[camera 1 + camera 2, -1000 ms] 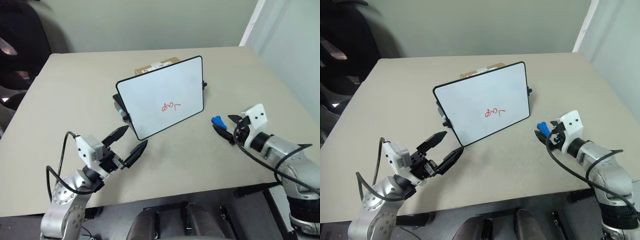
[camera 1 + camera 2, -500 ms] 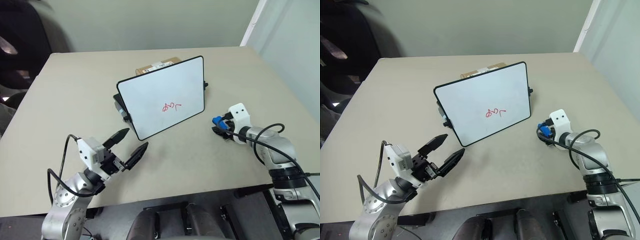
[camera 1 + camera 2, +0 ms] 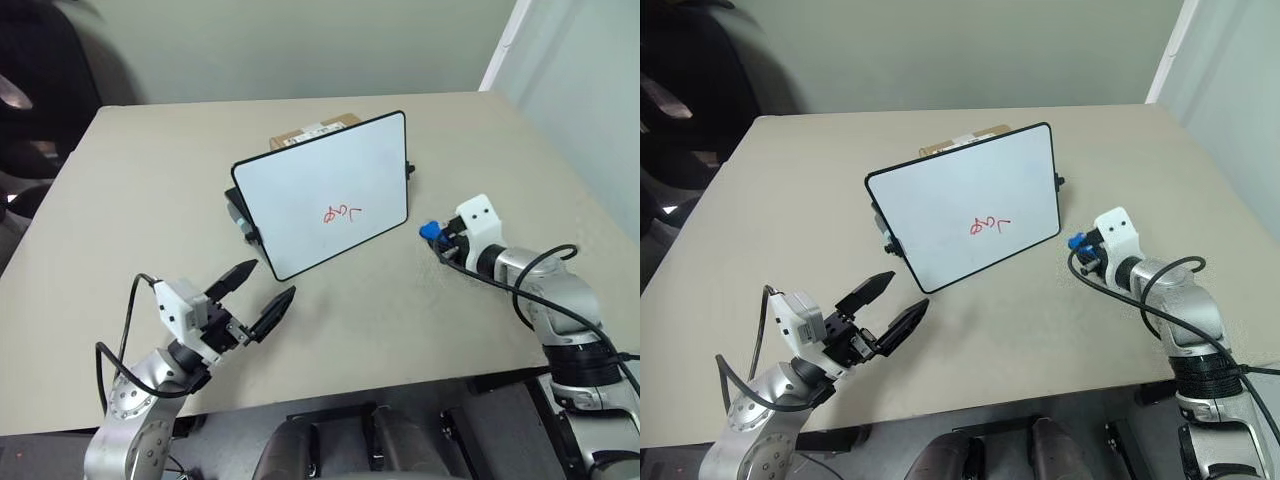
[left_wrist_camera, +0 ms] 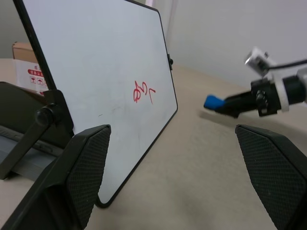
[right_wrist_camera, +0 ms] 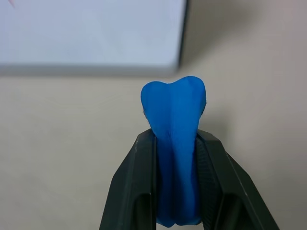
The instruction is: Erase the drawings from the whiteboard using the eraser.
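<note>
With the small bright blue eraser (image 5: 175, 143) pinched in the closed right end effector (image 3: 437, 237) just beside the propped black-framed whiteboard (image 3: 320, 190), the grasp looks done; next comes reaching across to the red scribbled drawings (image 3: 342, 212), while the left end effector (image 3: 255, 295) hovers open.

The whiteboard (image 3: 322, 205) has a smooth, faintly glossy white face in a thin black plastic-looking frame. The eraser (image 5: 175, 124) looks like soft, matt blue rubber. The worktop (image 3: 150, 200) is matt beige. The left gripper's fingers (image 4: 88, 163) carry finely textured black pads.
</note>
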